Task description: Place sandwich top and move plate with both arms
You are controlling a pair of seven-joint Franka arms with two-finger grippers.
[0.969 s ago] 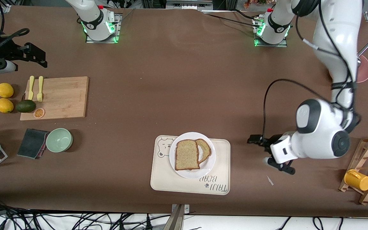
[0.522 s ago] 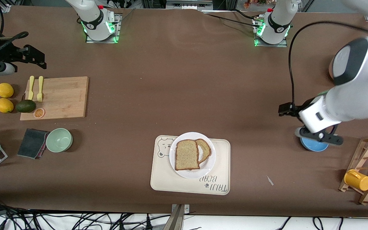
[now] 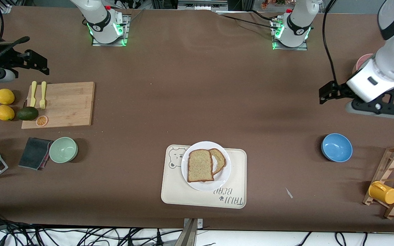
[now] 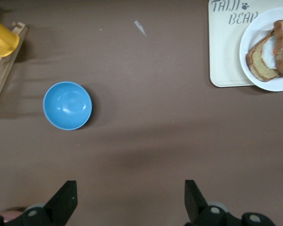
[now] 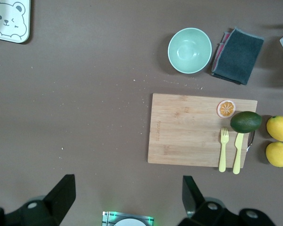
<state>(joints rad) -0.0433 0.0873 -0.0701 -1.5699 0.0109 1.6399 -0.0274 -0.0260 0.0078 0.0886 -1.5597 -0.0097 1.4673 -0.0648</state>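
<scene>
sandwich top [image 3: 200, 165] laid on plate [image 3: 225, 174] | left gripper [image 4: 127, 202] held apart over bare table | right gripper [image 5: 125, 200] held apart above table, waiting

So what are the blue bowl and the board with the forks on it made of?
The blue bowl looks like smooth plastic or glazed ceramic; its inside shows soft shiny highlights. The cutting board looks like bare, matte wood, perhaps bamboo, with pale grain lines.

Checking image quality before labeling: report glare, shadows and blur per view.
Front view: sharp; green base lights glow; soft shadow beside the pale green bowl. Left wrist view: small highlights inside the glossy blue bowl, dark band of shadow on cloth. Right wrist view: even light, no blur.
</scene>
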